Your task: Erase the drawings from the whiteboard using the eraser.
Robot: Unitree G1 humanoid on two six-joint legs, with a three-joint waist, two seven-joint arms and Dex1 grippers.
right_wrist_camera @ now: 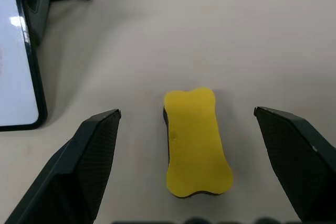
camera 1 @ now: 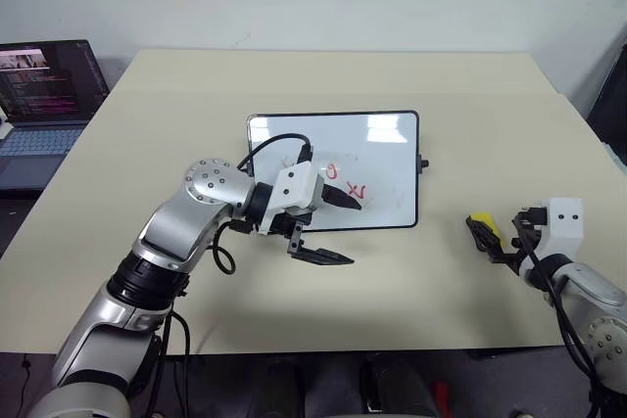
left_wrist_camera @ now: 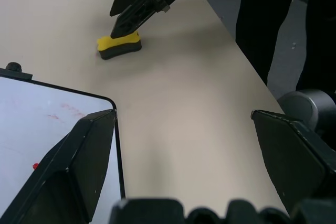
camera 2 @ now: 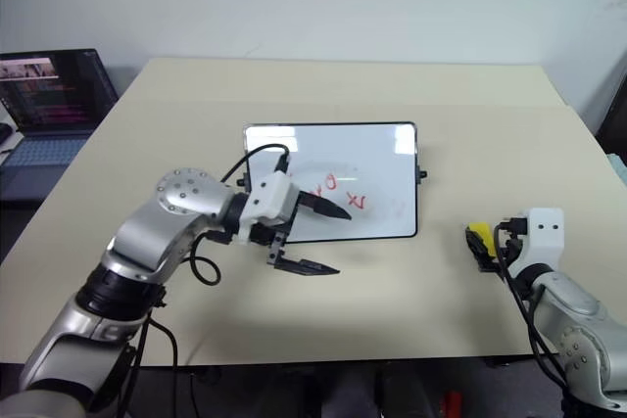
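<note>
The whiteboard stands in the middle of the table, with red drawings near its front right part. My left gripper hovers open at the board's near edge, pointing right, one finger over the board and one over the table. The yellow eraser with its black base lies on the table right of the board. My right gripper is open and low, one finger on each side of the eraser, with a clear gap on both sides. The left wrist view shows the eraser under the right gripper.
A dark laptop with a lit screen stands off the table's far left corner. The beige table has bare room behind the board. Its right edge runs well away from the eraser.
</note>
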